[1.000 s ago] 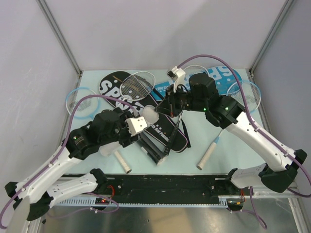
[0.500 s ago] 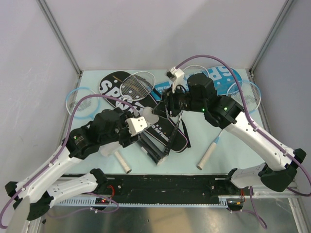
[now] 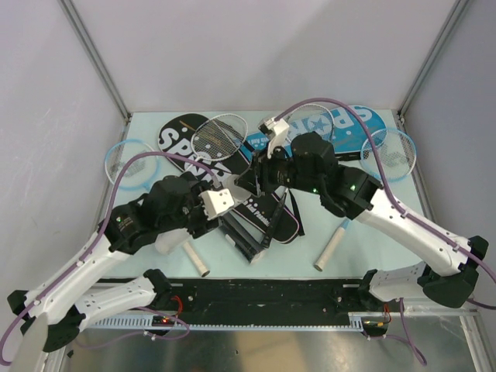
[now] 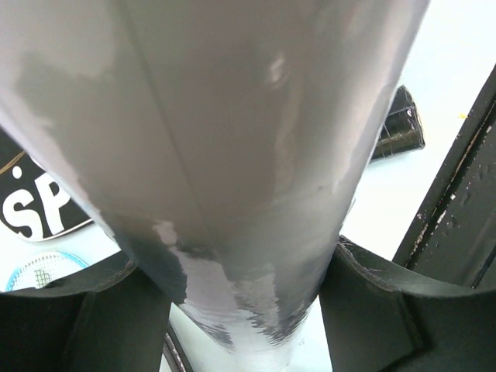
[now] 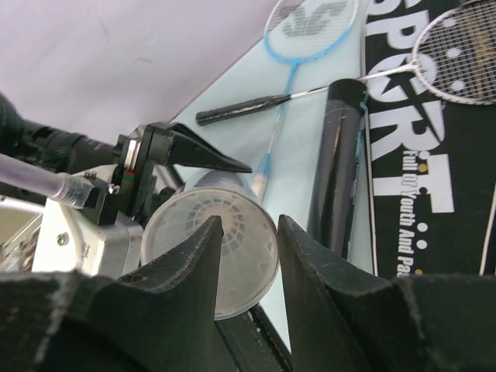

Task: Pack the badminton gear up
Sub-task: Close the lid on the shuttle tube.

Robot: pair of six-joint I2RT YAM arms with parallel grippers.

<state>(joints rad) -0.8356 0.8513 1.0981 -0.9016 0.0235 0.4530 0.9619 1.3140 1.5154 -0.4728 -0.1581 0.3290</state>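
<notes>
Badminton gear [image 3: 217,136] was mostly unpacked: left gripper [image 4: 248,310] clamped the long translucent white tube [image 4: 232,155], right gripper [image 5: 249,232] stood parted and empty; light-blue-framed racket [image 5: 310,23] and black "SPORT" cover [image 5: 418,194] lay loose.

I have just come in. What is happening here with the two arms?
The left pincer is clamped on a long white plastic tube and holds it slanted. The right pincer stands open right at the tube's open mouth and grips nothing. A white ribbed shape inside may be the shuttlecock, but that is unclear. A long black tube, a black racket-shaped "SPORT" cover and a light-blue framed racket lie unpacked nearby.
</notes>
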